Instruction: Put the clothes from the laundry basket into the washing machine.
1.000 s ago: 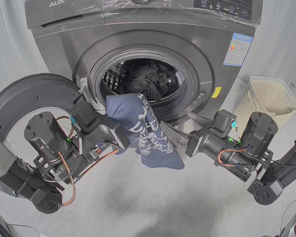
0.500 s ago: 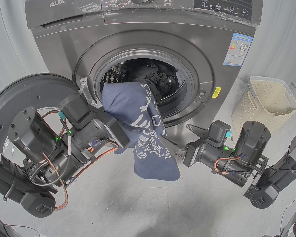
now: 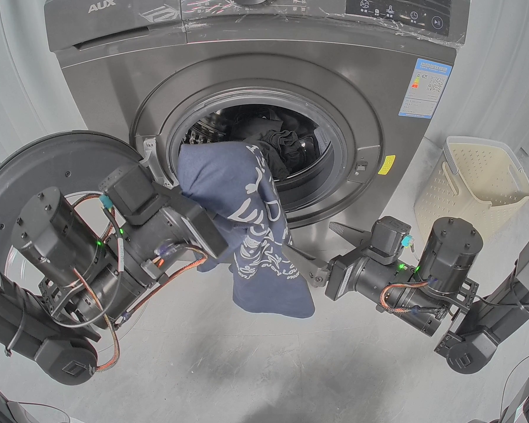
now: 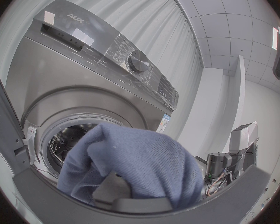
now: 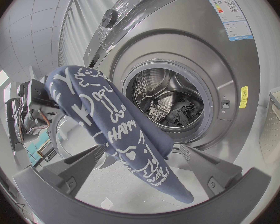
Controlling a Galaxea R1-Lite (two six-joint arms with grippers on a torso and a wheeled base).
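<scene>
While the left pincer pinches a navy shirt at the open washing machine, the right pincer hangs spread just beside the shirt's dangling hem.

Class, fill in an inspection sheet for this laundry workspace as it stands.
Surface: smooth grey floor.
Job's things: navy shirt at the washing machine's open mouth, hem hanging outside; dark clothes inside; laundry basket right of the machine.
Clutter: nothing seen.
Grippers: left gripper shut on the shirt; right gripper open, empty, beside the hem.
Cables: orange cable looped at each wrist.
Surroundings: door swung open at left; pale curtain behind.
</scene>
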